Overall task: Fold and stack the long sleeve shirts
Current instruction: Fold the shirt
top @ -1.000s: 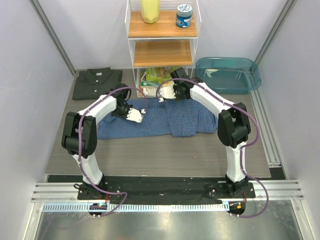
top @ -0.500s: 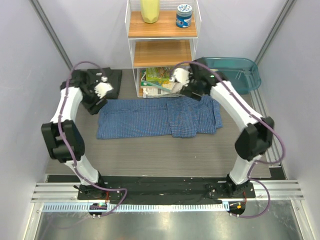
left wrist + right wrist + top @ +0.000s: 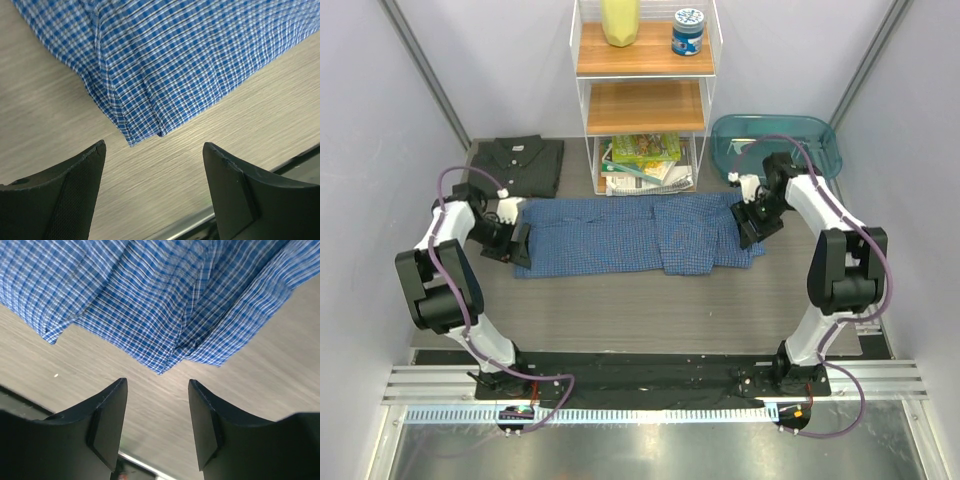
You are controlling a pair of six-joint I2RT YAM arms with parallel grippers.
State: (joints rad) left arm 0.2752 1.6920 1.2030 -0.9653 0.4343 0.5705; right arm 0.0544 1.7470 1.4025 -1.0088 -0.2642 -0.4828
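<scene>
Top external: left end effector (image 3: 517, 240) & right end effector (image 3: 746, 226) open at blue shirt (image 3: 610, 235) ends; grey shirt (image 3: 515, 165), shelf (image 3: 640, 105), tub (image 3: 772, 124) behind.

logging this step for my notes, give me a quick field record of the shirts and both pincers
blue check shirt: laid out flat mid table, cloth layers overlapping on its right half
grey shirt: folded, far left corner, apart from the blue one
left pincer: open, empty, just off the blue shirt's left corner
right pincer: open, empty, just off its right corner
stack: not yet made
</scene>
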